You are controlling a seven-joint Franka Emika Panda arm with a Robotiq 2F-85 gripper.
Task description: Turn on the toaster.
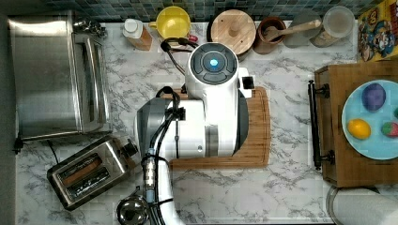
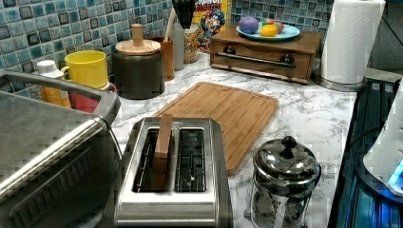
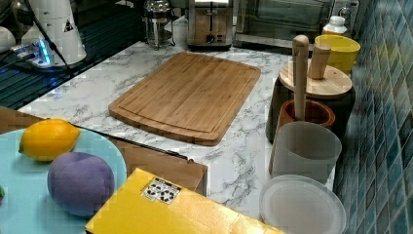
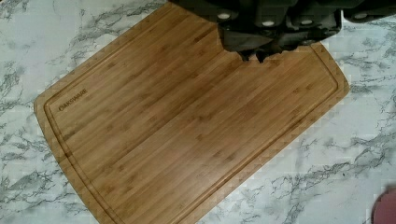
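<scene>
Gleaming steel toaster (image 2: 173, 190) holds one brown slice (image 2: 163, 145); end effector (image 4: 254, 55) grip state unclear.

bare cutting board (image 3: 187, 95), French press (image 2: 284, 183) beside toaster (image 2: 172, 178)

White arm (image 1: 211, 117), end effector (image 4: 254, 55) downward.

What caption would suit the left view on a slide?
A steel toaster with a brown slice in one slot, beside a glass coffee press and a bamboo cutting board.
</scene>
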